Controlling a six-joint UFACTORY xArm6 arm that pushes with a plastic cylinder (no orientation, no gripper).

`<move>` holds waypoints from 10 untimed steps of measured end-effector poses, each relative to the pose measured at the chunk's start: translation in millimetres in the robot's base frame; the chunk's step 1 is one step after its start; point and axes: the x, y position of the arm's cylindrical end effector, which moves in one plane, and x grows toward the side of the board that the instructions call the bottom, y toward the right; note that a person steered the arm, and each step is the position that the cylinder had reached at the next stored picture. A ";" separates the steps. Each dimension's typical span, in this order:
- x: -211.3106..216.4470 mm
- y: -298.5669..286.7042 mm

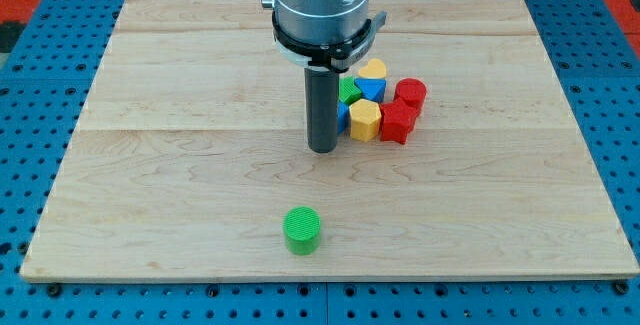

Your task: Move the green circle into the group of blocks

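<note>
The green circle [302, 230] sits alone on the wooden board [180, 115] near the view's bottom, a little left of centre. The group lies right of centre: a yellow heart [373, 69], a blue block [372, 88], a green block [349, 91], a red cylinder [410, 94], a yellow hexagon [365, 120], a red block [398, 122] and a sliver of another blue block [343, 117]. My tip [321, 149] rests on the board just left of the group, next to the yellow hexagon, well above the green circle.
The arm's grey body [322, 5] hangs over the board's top centre. A blue pegboard surface [40, 85] surrounds the board on all sides.
</note>
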 end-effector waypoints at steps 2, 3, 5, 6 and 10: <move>24.8 -87.2; 79.2 -115.1; 100.6 -32.4; 117.7 -82.5; 106.4 78.1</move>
